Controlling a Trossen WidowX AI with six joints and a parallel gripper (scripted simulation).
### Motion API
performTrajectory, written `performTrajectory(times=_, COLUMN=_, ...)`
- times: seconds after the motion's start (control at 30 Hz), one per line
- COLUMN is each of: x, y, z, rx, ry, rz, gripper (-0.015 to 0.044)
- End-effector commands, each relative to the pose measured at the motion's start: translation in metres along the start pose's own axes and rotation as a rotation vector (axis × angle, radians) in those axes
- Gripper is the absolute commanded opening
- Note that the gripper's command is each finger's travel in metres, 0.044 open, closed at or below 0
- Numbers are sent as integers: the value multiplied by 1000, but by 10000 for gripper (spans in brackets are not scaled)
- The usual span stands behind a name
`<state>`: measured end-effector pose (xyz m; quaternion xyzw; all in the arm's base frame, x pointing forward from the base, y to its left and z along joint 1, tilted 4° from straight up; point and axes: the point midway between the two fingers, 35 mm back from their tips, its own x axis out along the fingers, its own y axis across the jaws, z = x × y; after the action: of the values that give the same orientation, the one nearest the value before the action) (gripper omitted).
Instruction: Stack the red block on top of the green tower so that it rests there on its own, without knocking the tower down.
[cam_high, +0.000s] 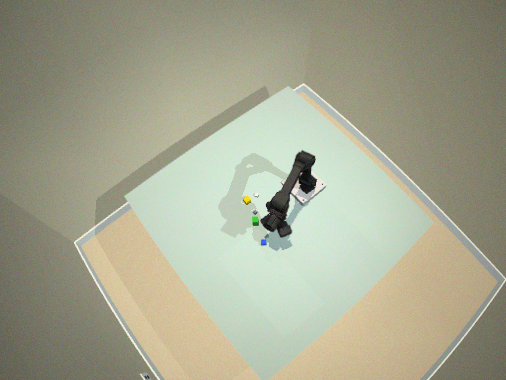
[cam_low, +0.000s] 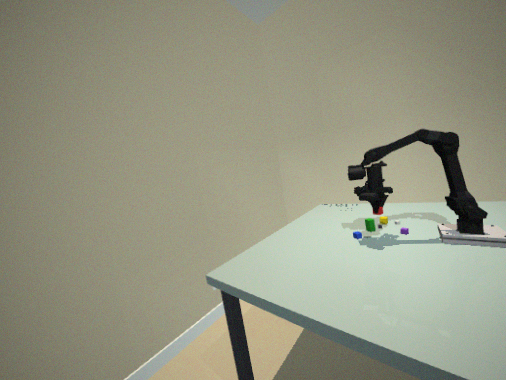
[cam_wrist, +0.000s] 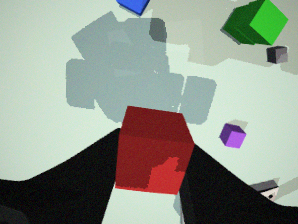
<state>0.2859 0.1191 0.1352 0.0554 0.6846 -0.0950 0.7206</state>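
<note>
The red block (cam_low: 378, 211) (cam_wrist: 154, 147) is held up in the air between the fingers of my gripper (cam_low: 378, 210) (cam_wrist: 150, 139), which is shut on it. The gripper points down, well above the table. The green tower (cam_high: 255, 221) (cam_low: 370, 225) (cam_wrist: 260, 24) stands upright on the table; in the wrist view it is at the top right, away from the red block. In the top view the arm hides the red block, and the tower is just left of the arm's wrist.
A blue block (cam_high: 263, 242) (cam_low: 357, 235) (cam_wrist: 134, 5), a yellow block (cam_high: 247, 200) (cam_low: 384, 220), a small dark block (cam_high: 255, 212) (cam_low: 380, 226) (cam_wrist: 277, 54), a small white block (cam_high: 256, 195) (cam_low: 397, 222) and a purple block (cam_low: 404, 231) (cam_wrist: 233, 135) lie around the tower.
</note>
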Motion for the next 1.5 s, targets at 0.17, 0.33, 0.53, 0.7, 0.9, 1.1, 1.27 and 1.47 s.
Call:
performTrajectory(times=0.17, x=0, y=-30, z=41, rx=-6, ry=-1, rz=1, gripper=0)
performTrajectory(times=0.33, x=0, y=-52, z=61, rx=-5, ry=-2, rz=-2, gripper=0)
performTrajectory(times=0.53, x=1, y=-81, z=83, rx=-4, ry=-3, rz=-7, gripper=0)
performTrajectory(times=0.7, x=1, y=-95, z=88, rx=-4, ry=-3, rz=-10, gripper=0)
performTrajectory(times=0.9, x=23, y=-95, z=89, rx=-4, ry=-3, rz=-10, gripper=0)
performTrajectory(times=1.1, x=30, y=-93, z=86, rx=-4, ry=-3, rz=-10, gripper=0)
performTrajectory(times=1.27, x=37, y=-93, z=86, rx=-4, ry=-3, rz=-10, gripper=0)
performTrajectory(times=1.47, x=60, y=-93, z=86, rx=-4, ry=-3, rz=-10, gripper=0)
